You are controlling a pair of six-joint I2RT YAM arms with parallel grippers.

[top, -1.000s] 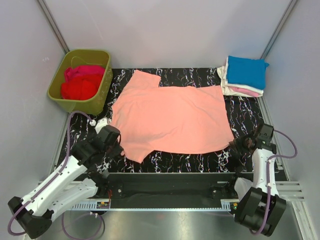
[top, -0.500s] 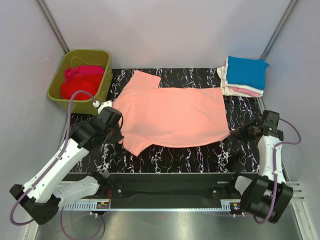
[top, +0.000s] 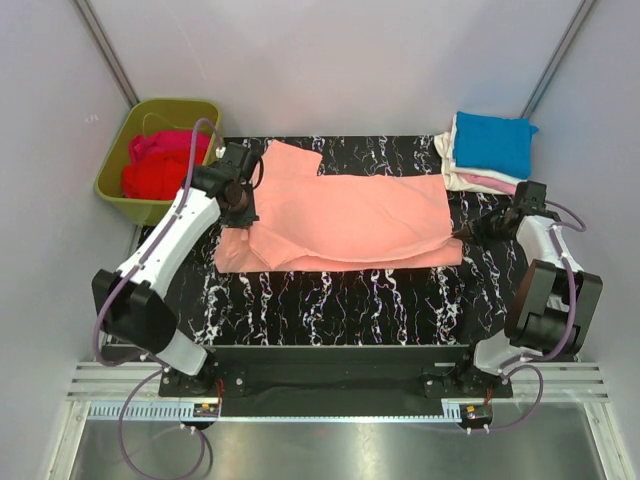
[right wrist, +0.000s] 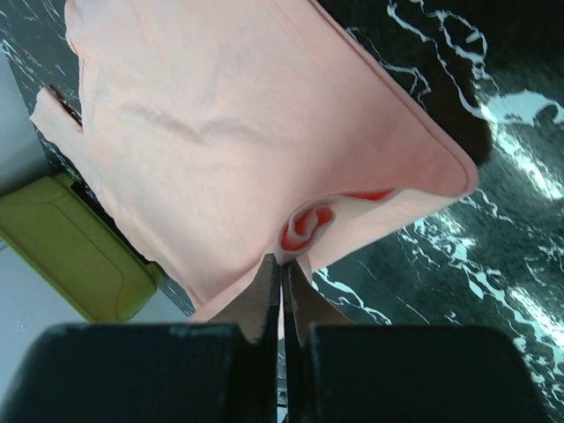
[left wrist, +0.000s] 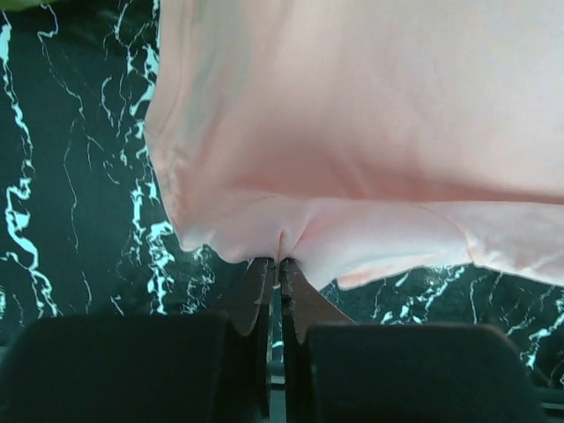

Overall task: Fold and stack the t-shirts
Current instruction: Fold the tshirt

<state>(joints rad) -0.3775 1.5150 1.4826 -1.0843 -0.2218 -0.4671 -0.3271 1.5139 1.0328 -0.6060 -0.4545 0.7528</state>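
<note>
- Salmon-pink t-shirt [top: 345, 220] lies across the middle of the frame on the table [top: 340, 310], with its near edge doubled over on itself.
- Left fingers [left wrist: 264, 280] are closed on a small pinch of the t-shirt's edge at its left end. Right fingers [right wrist: 271, 286] are closed on a gathered roll of fabric at its right end.
- Folded stack [top: 488, 150] sits at upper right, just beyond the right arm. The olive-green tub [top: 150, 208] at upper left holds red t-shirts [top: 160, 170].
- Risk, slip: both grips hold only a thin bite of soft cotton. Any uneven pull between the arms may draw an edge out, and the fold would collapse.
- Risk, skew: if one end is laid down ahead of the other, the fold line will probably run crooked.
- Risk, bunching: the roll at the right fingers may stay crumpled inside the fold after release.
- Risk, collision: a wide swing of the right arm could disturb the folded stack.
</note>
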